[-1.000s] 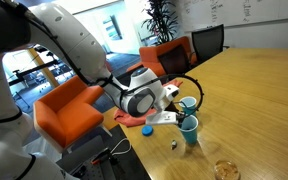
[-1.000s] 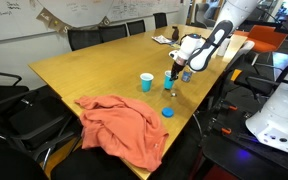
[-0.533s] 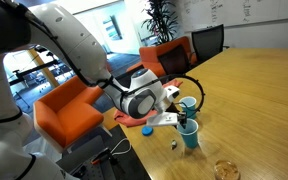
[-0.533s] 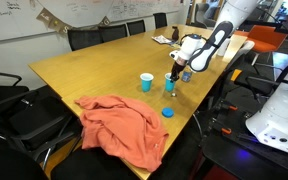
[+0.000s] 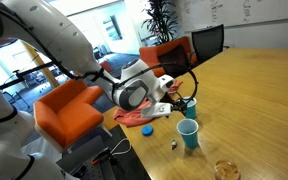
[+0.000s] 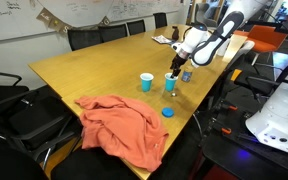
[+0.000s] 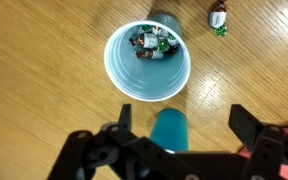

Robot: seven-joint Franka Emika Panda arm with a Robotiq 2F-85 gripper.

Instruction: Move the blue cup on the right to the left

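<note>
The pale blue cup (image 7: 147, 60) stands upright on the wooden table, its wide rim facing up and small dark and green bits at its bottom. It also shows in both exterior views (image 5: 188, 133) (image 6: 146, 81). A deeper teal cup (image 7: 169, 130) (image 6: 170, 82) stands close beside it. My gripper (image 7: 184, 120) is open and hovers by the pale blue cup, its fingers wide on either side and not touching it. The gripper (image 5: 174, 100) (image 6: 174, 68) holds nothing.
A small flat blue disc (image 6: 167, 112) (image 5: 147, 128) lies near the table edge. A red-orange cloth (image 6: 119, 125) is spread at the table's corner. A small wrapped item (image 7: 218, 20) lies by the cups. Orange chairs (image 5: 69, 110) stand beside the table.
The jaws have gone from shut to wide open, letting go of the pale blue cup, and the wrist has lifted slightly. The pale blue cup has shifted slightly; the other stands where it was.
</note>
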